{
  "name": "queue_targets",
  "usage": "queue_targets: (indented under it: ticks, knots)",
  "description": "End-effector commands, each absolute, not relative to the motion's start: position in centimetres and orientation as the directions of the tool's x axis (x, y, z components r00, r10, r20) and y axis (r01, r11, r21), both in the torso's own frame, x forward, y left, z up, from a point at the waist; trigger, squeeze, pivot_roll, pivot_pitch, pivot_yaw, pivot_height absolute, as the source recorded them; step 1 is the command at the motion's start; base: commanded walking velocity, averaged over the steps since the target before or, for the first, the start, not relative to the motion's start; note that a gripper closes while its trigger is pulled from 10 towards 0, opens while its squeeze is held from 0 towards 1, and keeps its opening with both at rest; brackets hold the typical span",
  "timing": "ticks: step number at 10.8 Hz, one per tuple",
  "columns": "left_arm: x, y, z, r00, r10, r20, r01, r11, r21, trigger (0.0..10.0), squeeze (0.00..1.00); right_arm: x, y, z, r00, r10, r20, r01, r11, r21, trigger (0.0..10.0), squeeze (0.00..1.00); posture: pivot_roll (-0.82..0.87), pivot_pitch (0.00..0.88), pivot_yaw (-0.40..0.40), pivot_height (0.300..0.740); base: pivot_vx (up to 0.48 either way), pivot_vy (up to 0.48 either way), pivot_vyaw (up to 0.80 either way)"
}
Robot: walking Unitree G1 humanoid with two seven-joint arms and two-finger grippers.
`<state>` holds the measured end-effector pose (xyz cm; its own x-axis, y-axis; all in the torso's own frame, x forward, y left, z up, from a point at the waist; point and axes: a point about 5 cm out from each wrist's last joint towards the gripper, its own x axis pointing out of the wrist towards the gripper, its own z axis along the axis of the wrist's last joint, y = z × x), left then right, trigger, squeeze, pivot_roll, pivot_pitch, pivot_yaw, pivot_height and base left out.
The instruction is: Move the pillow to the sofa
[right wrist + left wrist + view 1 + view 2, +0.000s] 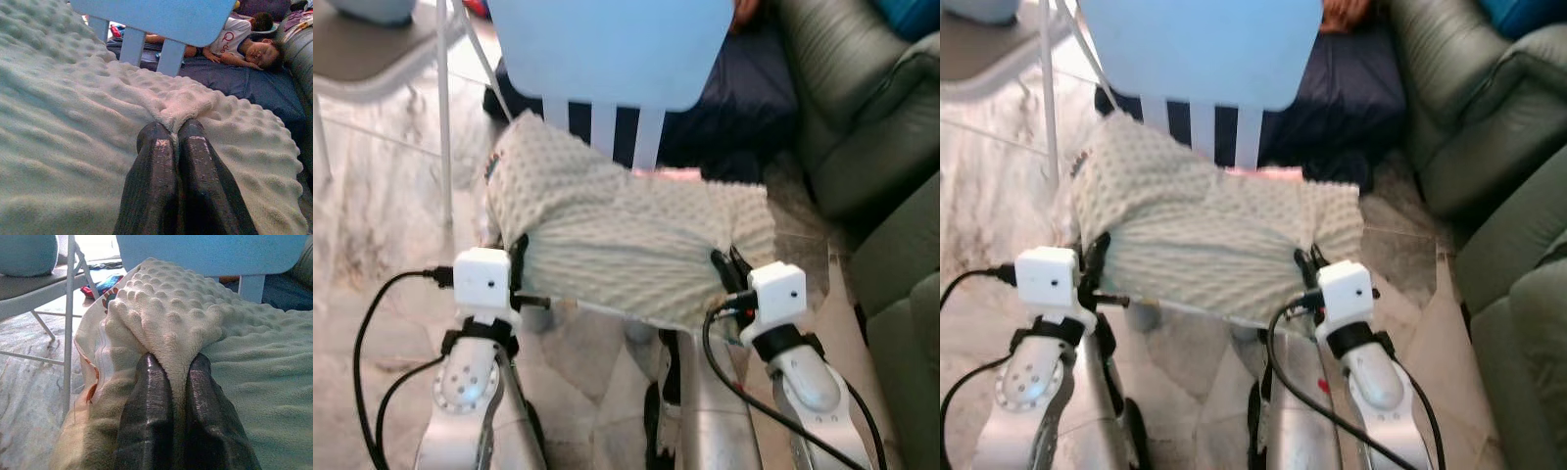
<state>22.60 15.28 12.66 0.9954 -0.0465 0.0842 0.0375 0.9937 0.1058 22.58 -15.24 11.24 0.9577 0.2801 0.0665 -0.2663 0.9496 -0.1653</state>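
- Nearest, two silver arms reaching forward over the marble floor (372, 225), black cables looping from both wrists.
- Left gripper (177, 363) clamped on the left edge of the pillow (626, 235): black fingers (146, 416) pinched nearly together, a fold of bumpy cream cover bulging up between them, zip seam just beside.
- Right gripper (171, 131) clamped on the right edge of the same pillow: fingers all but closed, a small pinch of the cover squeezed between the tips.
- Pillow stretched between the two grippers, off the floor, lower edge above the robot's legs.
- Far edge of the pillow touching the slats of a light blue chair (607, 49), whose back rises straight ahead.
- Open marble floor to the left, up to the white legs of a folding chair (382, 59) with a blue cushion (27, 254) on its seat.
- To the right, green sofa (881, 127) close by, only a narrow strip of floor between it and the right arm.
- Beyond the blue chair, dark blue bedding (244, 81) on the floor with a person (234, 41) lying on it.
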Motion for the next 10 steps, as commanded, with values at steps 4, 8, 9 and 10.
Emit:
queue_targets:
  ticks: [4, 8, 9, 10]
  knots:
    - [22.8, 16.3, 12.6, 0.999, -0.001, 0.05, -0.005, 0.992, 0.124, 10.0, 0.0, 23.0, -16.7, 11.7, 0.977, 0.211, 0.046, -0.202, 0.968, -0.148, 10.0, 0.0, 0.0, 0.142, -0.075, 0.592, 0.0, 0.0, 0.0]
    - [24.3, 15.9, 11.3, 0.992, -0.128, -0.005, 0.127, 0.977, 0.17, 10.0, 0.0, 25.1, -17.4, 12.3, 0.979, 0.198, 0.039, -0.187, 0.963, -0.193, 10.0, 0.0, 0.01, 0.14, -0.089, 0.592, 0.0, 0.0, 0.0]
    - [24.2, 15.6, 11.1, 0.989, -0.151, 0.0, 0.148, 0.971, 0.19, 10.0, 0.0, 25.6, -17.8, 12.5, 0.98, 0.195, 0.034, -0.184, 0.961, -0.206, 10.0, 0.0, 0.01, 0.137, -0.087, 0.607, 0.0, 0.0, 0.0]
    - [24.1, 15.1, 10.8, 0.983, -0.183, -0.01, 0.181, 0.962, 0.204, 10.0, 0.0, 25.7, -18.3, 12.8, 0.978, 0.207, 0.022, -0.198, 0.955, -0.222, 10.0, 0.0, 0.03, 0.135, -0.081, 0.632, 0.0, 0.0, 0.0]
